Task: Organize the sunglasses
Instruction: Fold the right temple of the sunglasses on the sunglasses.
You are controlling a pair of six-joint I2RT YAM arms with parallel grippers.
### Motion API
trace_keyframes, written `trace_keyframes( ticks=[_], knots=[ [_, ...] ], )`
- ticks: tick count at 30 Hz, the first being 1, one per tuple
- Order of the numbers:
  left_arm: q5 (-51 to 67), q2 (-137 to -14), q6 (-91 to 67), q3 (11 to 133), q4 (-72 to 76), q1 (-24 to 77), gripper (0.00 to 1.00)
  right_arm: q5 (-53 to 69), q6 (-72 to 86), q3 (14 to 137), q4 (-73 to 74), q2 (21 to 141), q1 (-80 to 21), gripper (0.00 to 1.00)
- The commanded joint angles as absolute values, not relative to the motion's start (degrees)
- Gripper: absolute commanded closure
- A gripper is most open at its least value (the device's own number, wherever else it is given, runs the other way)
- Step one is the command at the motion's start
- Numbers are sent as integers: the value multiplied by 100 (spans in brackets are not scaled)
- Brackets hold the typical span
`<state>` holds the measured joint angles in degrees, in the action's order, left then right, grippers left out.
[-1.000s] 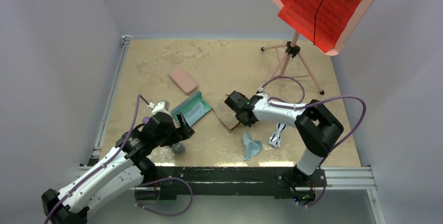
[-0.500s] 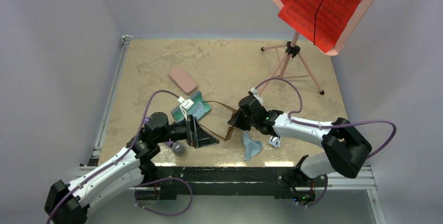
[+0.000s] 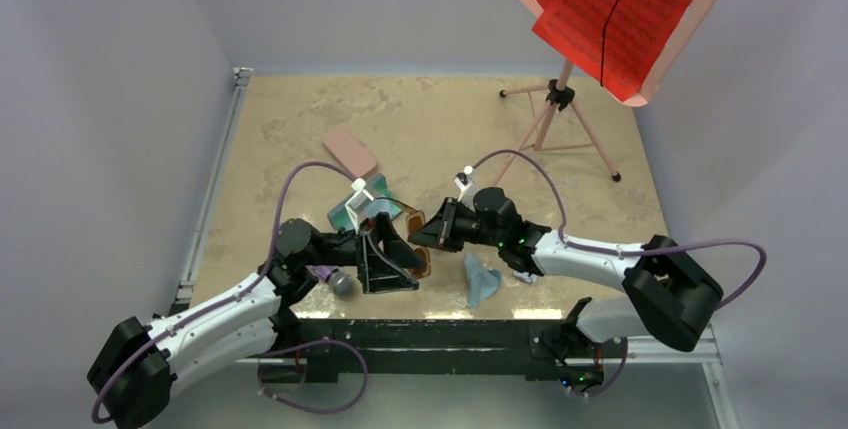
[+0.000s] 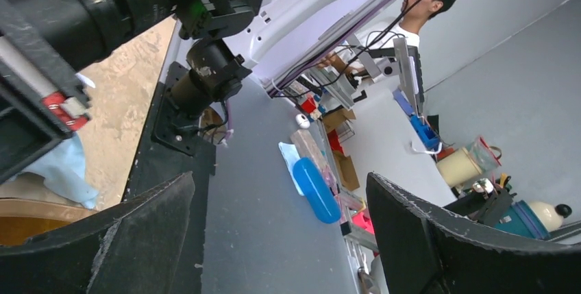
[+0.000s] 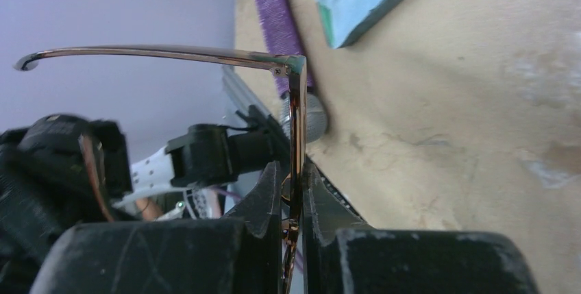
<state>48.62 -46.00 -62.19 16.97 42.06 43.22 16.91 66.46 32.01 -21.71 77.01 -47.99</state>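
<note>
My right gripper (image 3: 420, 232) is shut on the brown sunglasses (image 3: 421, 249) and holds them above the table's front middle. In the right wrist view its fingers (image 5: 274, 191) clamp the thin frame (image 5: 297, 123), and one long arm (image 5: 151, 52) sticks out to the left. My left gripper (image 3: 405, 264) is wide open right beside the glasses, empty. In the left wrist view (image 4: 279, 181) a brown lens (image 4: 20, 229) shows at the lower left edge. The white sunglasses (image 3: 521, 275) are mostly hidden under my right forearm.
An open grey-blue case (image 3: 362, 206) with a light blue cloth inside lies behind the grippers. A pink case (image 3: 350, 152) lies farther back left. Another light blue cloth (image 3: 480, 280) lies front middle. A small grey round object (image 3: 342, 282) sits by my left arm. A music stand (image 3: 560, 99) stands back right.
My right gripper has carried the brown sunglasses left and up, toward my left gripper. My left arm has swung right, its open gripper turned toward the glasses.
</note>
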Motion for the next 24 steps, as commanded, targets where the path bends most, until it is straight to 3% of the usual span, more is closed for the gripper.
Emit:
trace_keyframes(
  ticks=[1, 10, 18, 21, 24],
  knots=[
    [4704, -4718, -6006, 1768, 4406, 4334, 0, 2524, 6753, 3186, -3101, 7387, -4881, 100],
    [4658, -5180, -6130, 1596, 4861, 4333, 0, 2768, 6489, 3144, -3055, 6894, -5000, 100],
    [5126, -4807, -6454, 1735, 4584, 4333, 0, 2335, 6029, 3097, -2457, 6439, -5001, 100],
    [5093, -4243, -6410, 1935, 3944, 4333, 0, 1871, 5789, 3205, -1785, 6308, -5001, 100],
    [4424, -3404, -5755, 2516, 2100, 4335, 0, 1468, 5640, 3263, -1304, 6213, -4993, 100]
  ],
)
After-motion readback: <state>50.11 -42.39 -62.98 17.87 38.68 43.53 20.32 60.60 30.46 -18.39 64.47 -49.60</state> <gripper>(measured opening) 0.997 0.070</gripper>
